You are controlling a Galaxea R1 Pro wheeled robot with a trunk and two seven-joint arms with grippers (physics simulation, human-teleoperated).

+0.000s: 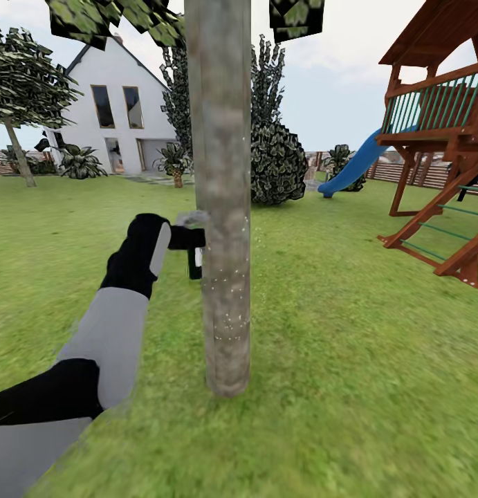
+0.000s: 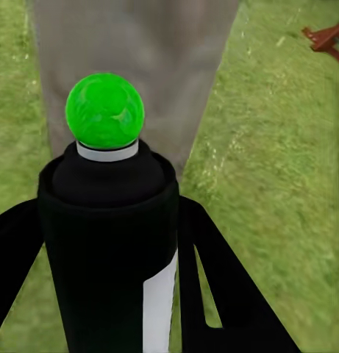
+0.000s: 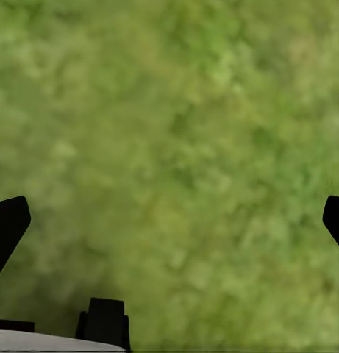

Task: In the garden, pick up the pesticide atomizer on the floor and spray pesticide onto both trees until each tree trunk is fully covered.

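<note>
A straight, branchless tree trunk [image 1: 225, 207] rises through the middle of the head view, a mottled grey-brown column with a rough, streaky bark texture and a scatter of tiny pale specks across its lower half. It stands in a lawn [image 1: 349, 360] of soft, blurred green grass. The left arm, with grey and black segments, reaches in from 7 o'clock, and the left gripper [image 1: 191, 238] sits just at the trunk's left edge, at about 9 o'clock of it. Its black fingers [image 2: 213, 287] are closed narrowly around the pesticide atomizer [image 2: 110, 243], a smooth near-black cylinder with a white vertical label strip, a thin white collar and a glossy round green cap. In the left wrist view that cap points at the grey bark, which is close ahead.

At 10 o'clock in the head view stands a white gabled house [image 1: 117, 111] with tall dark windows, and farther left a second tree [image 1: 21, 90] with a thin leaning trunk and a blocky leaf crown. A dark, bushy conifer [image 1: 273, 138] rises behind the trunk. At 2 o'clock is a wooden playset [image 1: 446, 138] of reddish-brown beams with green railings and a curved blue slide [image 1: 353, 169].

The right gripper [image 3: 169, 220] hangs over plain blurred grass, its two black fingertips [image 3: 7, 224] spread wide, nothing between them.
</note>
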